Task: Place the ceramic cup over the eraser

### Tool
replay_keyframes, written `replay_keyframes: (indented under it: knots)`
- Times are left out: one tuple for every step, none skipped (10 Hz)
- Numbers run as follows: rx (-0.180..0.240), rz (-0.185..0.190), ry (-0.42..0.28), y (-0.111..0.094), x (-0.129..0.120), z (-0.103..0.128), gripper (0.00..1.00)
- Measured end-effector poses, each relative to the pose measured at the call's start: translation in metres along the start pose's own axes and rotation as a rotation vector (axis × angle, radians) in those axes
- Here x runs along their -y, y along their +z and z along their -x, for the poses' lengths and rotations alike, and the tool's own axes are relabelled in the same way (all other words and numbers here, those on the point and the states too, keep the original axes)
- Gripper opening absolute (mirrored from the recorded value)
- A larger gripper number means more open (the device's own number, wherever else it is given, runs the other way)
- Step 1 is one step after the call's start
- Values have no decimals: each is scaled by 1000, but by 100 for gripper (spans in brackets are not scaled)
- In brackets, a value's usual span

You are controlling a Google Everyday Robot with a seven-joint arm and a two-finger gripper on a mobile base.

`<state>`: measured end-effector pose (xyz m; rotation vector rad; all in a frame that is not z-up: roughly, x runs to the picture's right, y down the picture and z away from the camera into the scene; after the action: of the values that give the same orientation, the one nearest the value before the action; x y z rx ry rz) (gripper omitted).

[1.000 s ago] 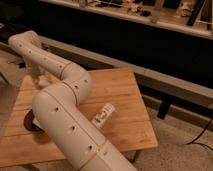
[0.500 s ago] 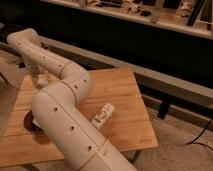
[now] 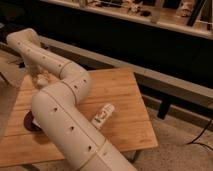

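Note:
My white arm crosses the wooden table (image 3: pixel 125 100) from the bottom edge, bends at an elbow, and runs up to the far left. From there the wrist drops to my gripper (image 3: pixel 40 79), which hangs well above the table's far left part, shut. Whether it holds anything does not show. The arm covers much of the left half of the table. The ceramic cup and the eraser are hidden or out of view.
A white labelled bottle (image 3: pixel 103 115) lies on its side near the table's middle, right of the arm. A dark reddish bowl (image 3: pixel 31 121) peeks out left of the arm. A long dark counter (image 3: pixel 150 40) runs behind the table. Floor lies right of the table's edge.
The arm's far end has barely moved. The bottle and the bowl have not moved.

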<state>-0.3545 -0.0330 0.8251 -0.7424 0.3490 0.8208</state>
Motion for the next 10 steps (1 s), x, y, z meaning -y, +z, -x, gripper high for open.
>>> replay_keyframes:
  knots:
    - [0, 0, 0, 0, 0, 0, 0]
    - [0, 0, 0, 0, 0, 0, 0]
    - [0, 0, 0, 0, 0, 0, 0]
    - [1, 0, 0, 0, 0, 0, 0]
    - [1, 0, 0, 0, 0, 0, 0]
    - [1, 0, 0, 0, 0, 0, 0]
    - [0, 0, 0, 0, 0, 0, 0]
    - [6, -8, -8, -7, -1, -1, 0]
    - [27, -19, -27, -23, -5, -1, 0]
    - [80, -40, -70, -55, -14, 1, 0]
